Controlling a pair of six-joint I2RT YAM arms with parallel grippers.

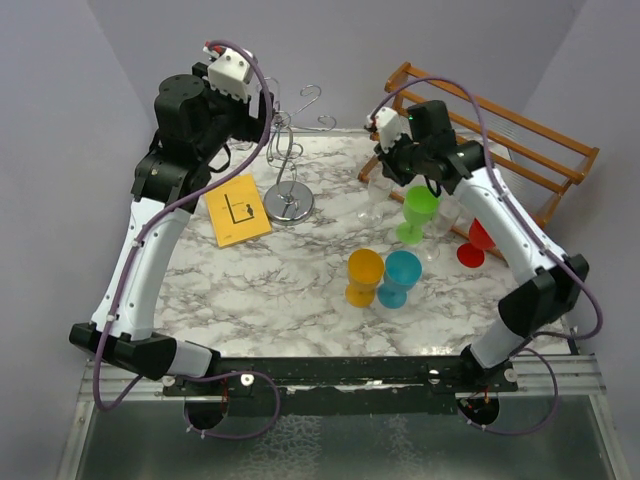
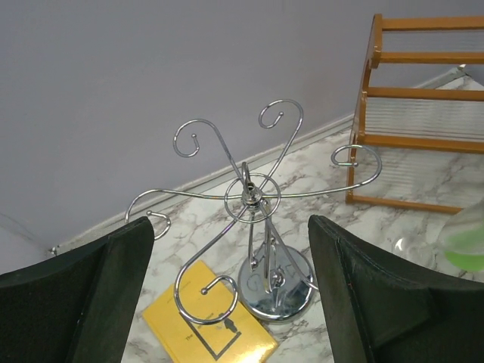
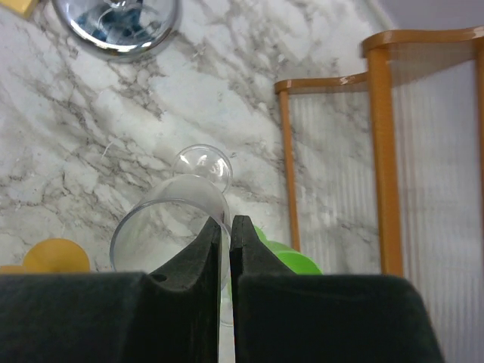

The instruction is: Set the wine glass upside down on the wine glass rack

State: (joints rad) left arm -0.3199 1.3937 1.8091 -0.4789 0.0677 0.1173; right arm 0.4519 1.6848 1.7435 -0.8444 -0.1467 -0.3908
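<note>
**Left arm.** It is raised over the far left of the white marble-patterned bench. The left jaws are spread wide and hold nothing. Their dark padded fingers frame the shiny chrome wire wine glass rack from above. Judgement: a standby posture, open and ready to grasp.

**Flat yellow square card**. It lies on the bench just left of the rack's disc base and plays no part in the task.

**Rack.** It stands upright at far left-centre. Every scroll arm in view is bare.

**Yellow plastic goblet** and **blue plastic goblet**. They stand side by side at near centre, apart from the work.

**Clear glass wine glass**. It is at far right of centre, beside a bright green goblet and in front of the brown wooden slatted rack. The right jaws are narrowed to a thin slit at the bowl's rim, apparently pinching the glass wall. Whether the foot rests on the bench cannot be told.

Judgement: a rim pinch leaves the stem and foot free to slide into a scroll arm. The glass is well apart from the rack and not yet inverted, so carry, turn and hang all remain.
</note>
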